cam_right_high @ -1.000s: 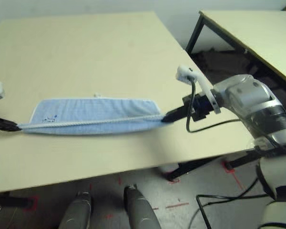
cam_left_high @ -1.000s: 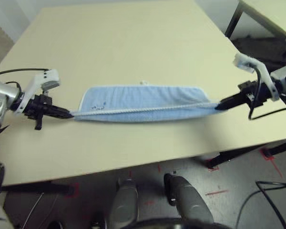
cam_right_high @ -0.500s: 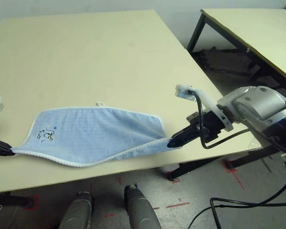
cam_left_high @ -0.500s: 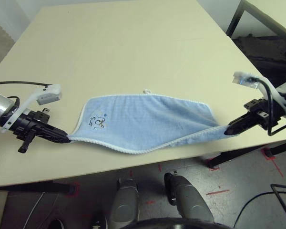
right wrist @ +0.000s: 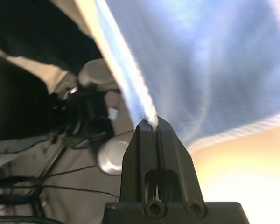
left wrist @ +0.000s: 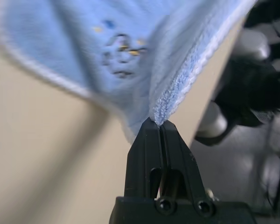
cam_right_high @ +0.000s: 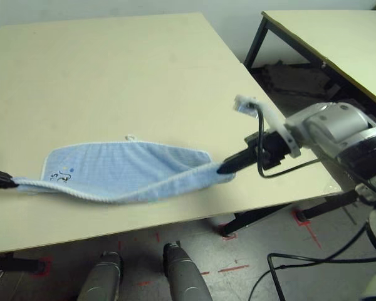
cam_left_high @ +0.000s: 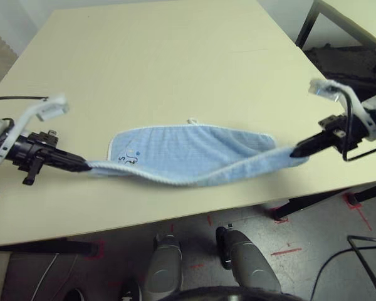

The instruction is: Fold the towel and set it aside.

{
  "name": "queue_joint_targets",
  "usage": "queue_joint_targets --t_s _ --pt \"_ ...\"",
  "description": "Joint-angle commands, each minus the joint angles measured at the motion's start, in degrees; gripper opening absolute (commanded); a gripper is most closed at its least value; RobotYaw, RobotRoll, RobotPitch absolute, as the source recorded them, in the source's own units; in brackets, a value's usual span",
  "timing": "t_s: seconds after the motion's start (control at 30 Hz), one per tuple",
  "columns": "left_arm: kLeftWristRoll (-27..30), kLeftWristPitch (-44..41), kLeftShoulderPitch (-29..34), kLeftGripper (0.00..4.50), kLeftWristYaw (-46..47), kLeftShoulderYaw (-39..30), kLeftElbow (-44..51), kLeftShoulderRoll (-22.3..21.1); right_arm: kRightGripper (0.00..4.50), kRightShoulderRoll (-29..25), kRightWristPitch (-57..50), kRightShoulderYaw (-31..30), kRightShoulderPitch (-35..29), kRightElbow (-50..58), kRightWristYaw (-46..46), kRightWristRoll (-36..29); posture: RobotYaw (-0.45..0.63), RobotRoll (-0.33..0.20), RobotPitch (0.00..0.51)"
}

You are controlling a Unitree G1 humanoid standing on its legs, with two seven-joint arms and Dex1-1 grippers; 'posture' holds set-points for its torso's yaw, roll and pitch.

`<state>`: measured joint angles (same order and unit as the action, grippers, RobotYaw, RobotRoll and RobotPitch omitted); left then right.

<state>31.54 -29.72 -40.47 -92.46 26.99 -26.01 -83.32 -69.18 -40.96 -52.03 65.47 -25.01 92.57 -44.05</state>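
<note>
A light blue towel with white edging, a small loop and dark motif sags over the table, its corners pinched by the left gripper and right gripper.

Two head cameras look forward and down over the pale beige wooden desk from well above, side by side, sharing nearly the whole desktop and the light blue terry towel stretched across it. Each wrist camera sits close behind its own black pincer, left and right, sighting along it into the towel.
</note>
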Motion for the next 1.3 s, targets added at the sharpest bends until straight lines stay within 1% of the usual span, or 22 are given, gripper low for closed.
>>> queue_joint_targets --t_s 0.03,0.17,0.2,0.37,0.43,0.47,0.53,0.6,0.73,0.8,0.97,1.1,1.2,1.3 --pt "-3.34 2.24 -3.22 0.04 -0.04 2.12 -5.75 1.85 0.00 1.68 2.19 1.87 0.29 -3.94 -0.07 1.73 0.04 0.000 0.167" --pt "-6.47 4.87 -7.20 0.04 -0.04 3.57 -11.70 4.48 0.00 4.57 3.74 5.12 0.83 -8.67 -0.07 2.75 0.04 0.000 0.166" --pt "-6.81 5.27 -7.81 0.04 -0.04 3.96 -12.57 4.81 0.00 4.50 2.94 5.35 1.01 -8.47 -0.07 2.25 0.04 0.000 0.166" --pt "-5.96 5.47 -9.49 0.04 -0.04 6.05 -13.71 4.46 0.00 -2.15 -5.94 2.04 0.81 3.62 -0.07 -4.81 0.03 0.000 0.168" --pt "-5.72 5.45 -10.22 0.04 -0.04 6.84 -14.18 4.27 0.00 -2.87 -9.76 2.92 1.46 5.88 -0.07 -7.72 0.03 0.000 0.167" --pt "-5.89 5.58 -10.72 0.04 -0.04 7.25 -14.66 4.28 0.00 -2.29 -10.82 3.90 2.07 5.36 -0.07 -8.37 0.03 0.000 0.166" --pt "-6.68 6.41 -11.95 0.04 -0.04 7.71 -16.35 4.70 0.00 -0.23 -9.31 5.18 3.08 1.90 -0.07 -6.37 0.03 0.000 0.165" --pt "-8.26 7.80 -13.96 0.04 -0.04 6.39 -19.76 6.53 0.00 1.36 -4.45 4.95 3.31 -1.83 -0.07 -2.28 0.03 0.000 0.165" --pt "-11.16 11.04 -17.04 0.04 -0.04 3.77 -25.20 9.57 0.00 1.30 0.01 2.81 3.12 -3.91 -0.07 1.57 0.03 0.000 0.163" --pt "-13.33 13.79 -18.42 0.04 0.00 0.45 -28.66 11.93 0.00 1.51 1.05 2.81 2.94 -4.41 -0.07 2.11 0.04 0.000 0.161" --pt "-16.03 16.61 -19.82 0.04 -0.04 -6.07 -32.28 15.78 0.00 3.91 3.21 5.39 2.03 -6.89 -0.07 3.74 0.04 0.000 0.163" --pt "-18.97 19.56 -20.48 0.04 2.05 -10.61 -34.38 18.59 0.00 5.59 4.79 7.32 1.29 -8.85 -0.07 5.78 0.03 0.000 0.164" --pt "-21.16 20.06 -20.20 0.04 1.70 -12.39 -34.87 19.66 0.00 6.61 6.54 9.14 0.45 -10.00 -0.07 8.39 0.03 0.000 0.164" --pt "-23.18 20.44 -19.45 0.04 1.37 -13.40 -34.94 20.34 0.00 9.09 8.80 12.05 -0.18 -13.01 -0.07 11.93 0.03 0.000 0.164"
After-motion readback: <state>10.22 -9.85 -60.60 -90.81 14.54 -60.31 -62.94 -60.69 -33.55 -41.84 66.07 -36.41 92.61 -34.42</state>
